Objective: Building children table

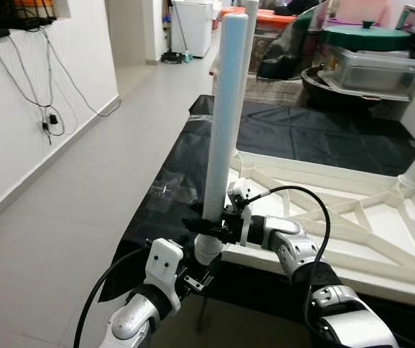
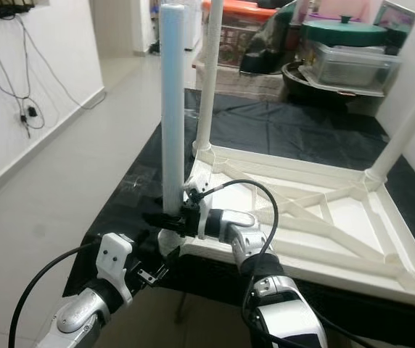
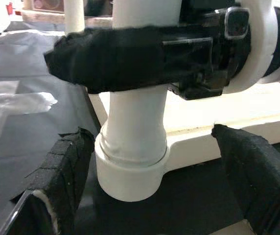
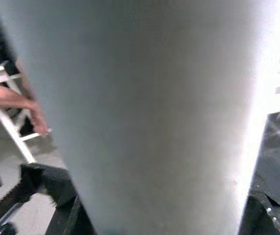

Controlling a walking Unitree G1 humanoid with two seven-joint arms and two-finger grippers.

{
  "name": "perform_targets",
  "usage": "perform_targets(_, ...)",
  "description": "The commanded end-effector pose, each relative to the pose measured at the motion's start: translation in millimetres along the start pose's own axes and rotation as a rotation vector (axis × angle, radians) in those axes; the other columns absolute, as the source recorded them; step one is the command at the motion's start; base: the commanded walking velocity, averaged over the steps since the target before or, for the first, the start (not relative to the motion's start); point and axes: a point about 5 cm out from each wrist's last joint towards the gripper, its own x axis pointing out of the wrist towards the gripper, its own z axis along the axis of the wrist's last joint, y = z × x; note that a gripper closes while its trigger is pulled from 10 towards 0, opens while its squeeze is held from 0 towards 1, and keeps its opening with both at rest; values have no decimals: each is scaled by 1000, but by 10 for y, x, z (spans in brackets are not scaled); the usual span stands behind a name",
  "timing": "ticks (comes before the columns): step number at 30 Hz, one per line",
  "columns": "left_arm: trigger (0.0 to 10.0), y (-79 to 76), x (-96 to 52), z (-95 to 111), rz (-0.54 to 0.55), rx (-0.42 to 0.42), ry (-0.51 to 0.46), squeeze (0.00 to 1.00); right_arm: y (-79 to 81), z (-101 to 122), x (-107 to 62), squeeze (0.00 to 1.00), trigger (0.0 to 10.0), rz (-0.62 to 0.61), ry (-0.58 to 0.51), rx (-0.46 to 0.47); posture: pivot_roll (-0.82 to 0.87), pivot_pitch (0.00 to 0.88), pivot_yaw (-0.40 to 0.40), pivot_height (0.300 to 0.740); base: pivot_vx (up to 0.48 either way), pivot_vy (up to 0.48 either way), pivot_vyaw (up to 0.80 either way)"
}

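**One upright leg, two grippers stacked along it**

Two grippers work at the same near corner of the upturned white tabletop (image 1: pixel 352 239), which lies on a black sheet (image 1: pixel 186 156). Going left to right: the left gripper (image 3: pixel 152 176) sits lowest and nearest the robot, its black fingers (image 3: pixel 64 171) spread wide on either side of the round corner socket (image 3: pixel 130 171), touching nothing as far as the wrist view shows. Just to its right and a little higher, the right gripper (image 1: pixel 206 227) reaches in from the tabletop side and is clamped around the pale table leg (image 1: pixel 226 116) just above the socket.

That leg stands vertical, its long axis running straight up from the socket, with its foot apparently already seated in the collar. So the coming move likely turns on this axis: any push or twist must go along or about the vertical, and the right arm, already holding, is the one placed to do it. Further right, other legs (image 2: pixel 403 134) stand at the far corners.
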Motion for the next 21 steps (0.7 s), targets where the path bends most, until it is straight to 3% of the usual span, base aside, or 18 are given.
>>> perform_targets(1,10000,-8,-3,-15,-4,1,11,0,0,12,32,0,0,-4,-9,21,195,0,-76,740,0,0,0)
perform_targets(5,10000,-9,2,-15,-5,-2,11,0,-79,94,22,0,0,-128,-76,4,190,0,-76,740,0,0,0)
perform_targets(6,10000,-10,3,-15,-5,-3,11,0,-162,123,12,0,0,-268,-100,13,188,0,-73,740,0,0,0)
perform_targets(7,10000,-10,3,-15,-5,-3,11,0,-162,123,12,0,0,-268,-100,13,188,0,-73,740,0,0,0)
perform_targets(8,10000,-9,5,-15,-5,-3,11,0,-271,126,-25,0,0,-465,-104,26,188,0,-75,740,0,0,0)
perform_targets(9,10000,-9,5,-15,-5,-3,11,0,-271,126,-25,0,0,-465,-104,26,188,0,-75,740,0,0,0)
perform_targets(11,10000,-7,8,-14,-5,-4,11,0,-504,19,-313,0,0,-1042,-57,36,183,0,-70,740,0,0,0)
perform_targets(13,10000,-7,8,-14,-5,-4,11,0,-504,19,-313,0,0,-1042,-57,36,183,0,-70,740,0,0,0)
perform_targets(14,10000,-6,10,-14,-5,-5,11,0,-541,-44,-513,0,0,-1302,-51,30,183,0,-70,740,0,0,0)
perform_targets(15,10000,-6,10,-14,-5,-5,11,0,-541,-44,-513,0,0,-1302,-51,30,183,0,-70,740,0,0,0)
perform_targets(16,10000,-4,10,-14,-5,-5,11,0,-501,-97,-665,0,0,-1513,-63,27,182,0,-69,740,0,0,0)
perform_targets(18,10000,-4,10,-14,-5,-5,11,0,-501,-97,-665,0,0,-1513,-63,27,182,0,-69,740,0,0,0)
perform_targets(19,10000,-3,9,-15,-6,-5,11,0,-437,-137,-742,0,0,-1633,-77,38,180,0,-68,740,0,0,0)
perform_targets(21,10000,-2,8,-17,-6,-5,11,0,-360,-178,-723,0,0,-1685,-78,63,178,0,-66,740,0,0,0)
